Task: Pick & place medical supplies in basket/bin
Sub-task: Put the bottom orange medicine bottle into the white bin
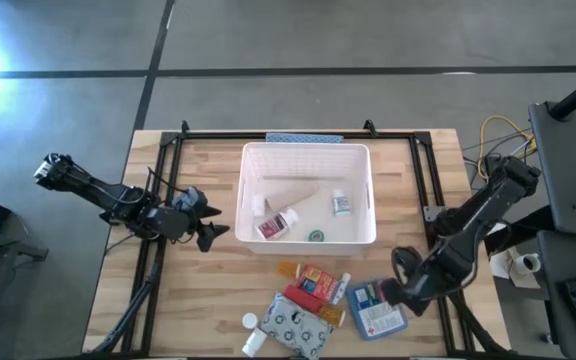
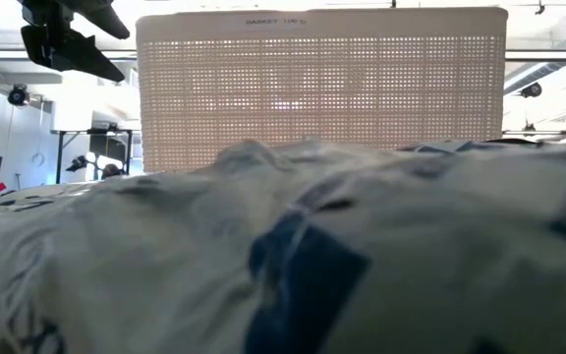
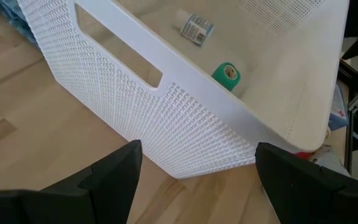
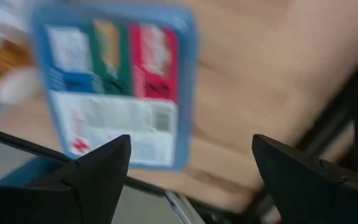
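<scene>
Inside bin (image 1: 308, 153): 2 white bottles (image 1: 278, 222), green tape roll – done | on counter (image 1: 208, 300) near edge: red box (image 1: 316, 282), pouch (image 1: 294, 322), blue-white box (image 1: 376, 306), approx. 6 more – left | R gripper (image 1: 400, 283) jaws open over blue-white box | L gripper (image 1: 211, 222) jaws open, empty, beside bin

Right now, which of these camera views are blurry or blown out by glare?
Right wrist view: smeared, the blue-white flat box soft, its print unreadable. Low view: the near grey patterned pouch fills the foreground out of focus; the room behind the white bin is bright. High view: glare patch on the floor at top left, table evenly lit. Left wrist view: sharp, the green tape roll crisp.
</scene>
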Controlling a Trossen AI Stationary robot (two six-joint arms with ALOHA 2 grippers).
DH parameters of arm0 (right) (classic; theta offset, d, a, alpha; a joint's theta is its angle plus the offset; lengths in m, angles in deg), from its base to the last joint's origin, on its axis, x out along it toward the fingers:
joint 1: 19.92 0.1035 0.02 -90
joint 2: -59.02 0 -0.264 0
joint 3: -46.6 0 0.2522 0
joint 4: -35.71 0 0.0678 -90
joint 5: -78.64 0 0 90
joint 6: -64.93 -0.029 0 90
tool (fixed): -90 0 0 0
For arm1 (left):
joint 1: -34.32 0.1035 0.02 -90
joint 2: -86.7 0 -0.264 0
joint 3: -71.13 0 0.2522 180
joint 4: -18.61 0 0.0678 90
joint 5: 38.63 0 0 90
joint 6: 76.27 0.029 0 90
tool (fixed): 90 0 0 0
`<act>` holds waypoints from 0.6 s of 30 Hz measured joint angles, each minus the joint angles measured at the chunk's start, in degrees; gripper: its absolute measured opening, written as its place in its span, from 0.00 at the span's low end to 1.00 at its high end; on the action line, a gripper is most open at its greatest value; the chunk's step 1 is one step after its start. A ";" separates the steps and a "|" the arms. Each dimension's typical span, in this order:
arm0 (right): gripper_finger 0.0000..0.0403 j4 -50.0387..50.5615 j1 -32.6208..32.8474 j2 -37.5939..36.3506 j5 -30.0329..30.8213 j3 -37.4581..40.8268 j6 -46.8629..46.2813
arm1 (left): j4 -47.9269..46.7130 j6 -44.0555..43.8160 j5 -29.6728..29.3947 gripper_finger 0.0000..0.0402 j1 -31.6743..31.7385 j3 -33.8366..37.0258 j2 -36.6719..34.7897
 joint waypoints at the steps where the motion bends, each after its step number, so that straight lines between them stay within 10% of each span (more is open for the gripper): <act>1: 0.81 -0.60 0.73 0.00 -1.20 0.64 -1.04 | 0.05 0.00 -0.17 0.73 0.00 0.00 0.00; 18: 0.81 -4.90 3.60 -0.01 -2.60 1.78 -4.78 | 4.46 -0.03 -0.30 0.73 -0.03 0.00 3.13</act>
